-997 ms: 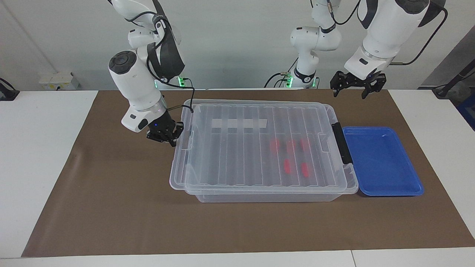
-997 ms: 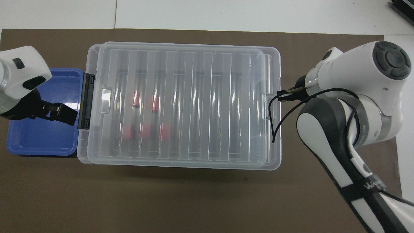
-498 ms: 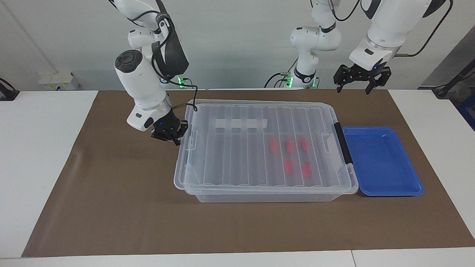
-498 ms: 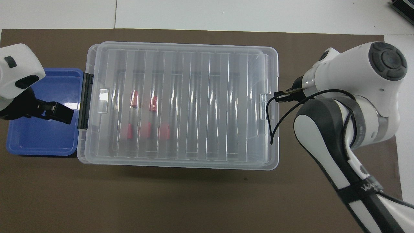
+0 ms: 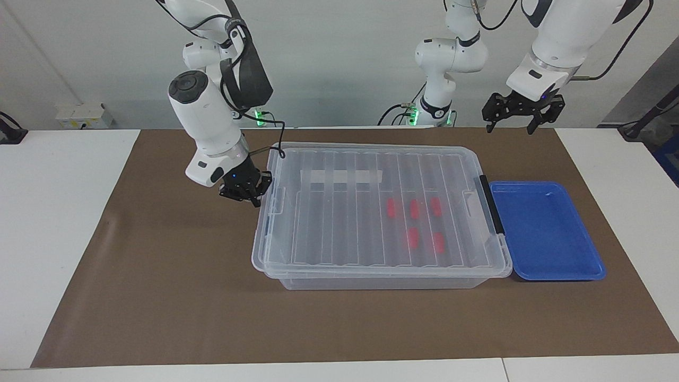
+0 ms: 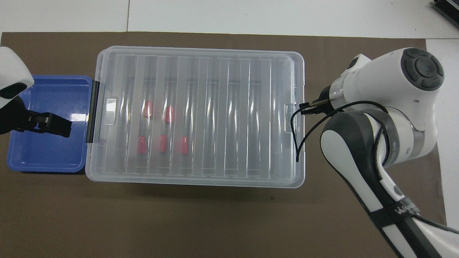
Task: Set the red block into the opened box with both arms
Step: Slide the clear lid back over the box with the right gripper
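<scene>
overhead, left pincer [image 5: 521, 118] agape above blue tray [image 5: 546, 265]; right pincer [image 5: 245, 191] closed, empty, beside box [image 5: 382, 278].

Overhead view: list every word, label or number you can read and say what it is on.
"W...": white letters on the black band around the right arm; the rest cannot be read.
White strip on the box lid: no text visible.
Nothing else legible.

The ribbed lid [image 5: 371, 212] has slid toward the left arm's end and sits square on the box [image 5: 382, 280], the right gripper [image 5: 245, 189] at rest at its edge. The left gripper [image 5: 522, 112] is rising and drawing away above the blue tray [image 5: 546, 233].
</scene>
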### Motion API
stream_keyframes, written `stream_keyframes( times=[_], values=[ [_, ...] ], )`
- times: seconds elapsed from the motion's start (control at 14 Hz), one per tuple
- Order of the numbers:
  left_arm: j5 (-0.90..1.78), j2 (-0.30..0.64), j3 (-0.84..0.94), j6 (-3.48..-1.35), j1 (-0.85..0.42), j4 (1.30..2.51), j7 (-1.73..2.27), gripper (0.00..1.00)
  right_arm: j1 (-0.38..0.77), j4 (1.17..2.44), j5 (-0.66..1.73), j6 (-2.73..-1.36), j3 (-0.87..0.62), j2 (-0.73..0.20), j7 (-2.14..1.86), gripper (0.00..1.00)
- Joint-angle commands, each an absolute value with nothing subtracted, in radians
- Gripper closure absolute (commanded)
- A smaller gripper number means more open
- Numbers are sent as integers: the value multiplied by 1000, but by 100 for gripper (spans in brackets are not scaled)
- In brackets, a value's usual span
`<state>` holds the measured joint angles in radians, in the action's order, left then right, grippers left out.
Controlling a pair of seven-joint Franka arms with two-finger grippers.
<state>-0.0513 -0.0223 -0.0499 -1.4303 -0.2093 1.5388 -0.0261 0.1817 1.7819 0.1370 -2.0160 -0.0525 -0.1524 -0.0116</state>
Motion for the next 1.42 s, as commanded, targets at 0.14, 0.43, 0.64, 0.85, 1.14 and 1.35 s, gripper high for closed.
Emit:
stream_keyframes(
  times=[0.14,0.43,0.64,0.85,1.14,1.35],
  values=[
    [-43,-37,-48,-1434,-201,1554,-14,0,189,1786,163,-1997,-54,-138,-26,100],
    [-43,-37,-46,-1434,-201,1554,-14,0,189,1784,163,-1996,-54,-138,-28,100],
    [-44,-37,-46,-1434,-201,1554,-14,0,178,1784,163,-1984,-52,-133,-26,100],
    [-43,-37,-46,-1434,-201,1554,-14,0,169,1786,150,-1942,-43,-97,-20,100],
    [-43,-37,-46,-1434,-201,1554,-14,0,83,1821,108,-1887,-41,-31,12,100],
    [-43,-37,-46,-1434,-201,1554,-14,0,42,1824,69,-1885,-40,-6,23,100]
  ],
)
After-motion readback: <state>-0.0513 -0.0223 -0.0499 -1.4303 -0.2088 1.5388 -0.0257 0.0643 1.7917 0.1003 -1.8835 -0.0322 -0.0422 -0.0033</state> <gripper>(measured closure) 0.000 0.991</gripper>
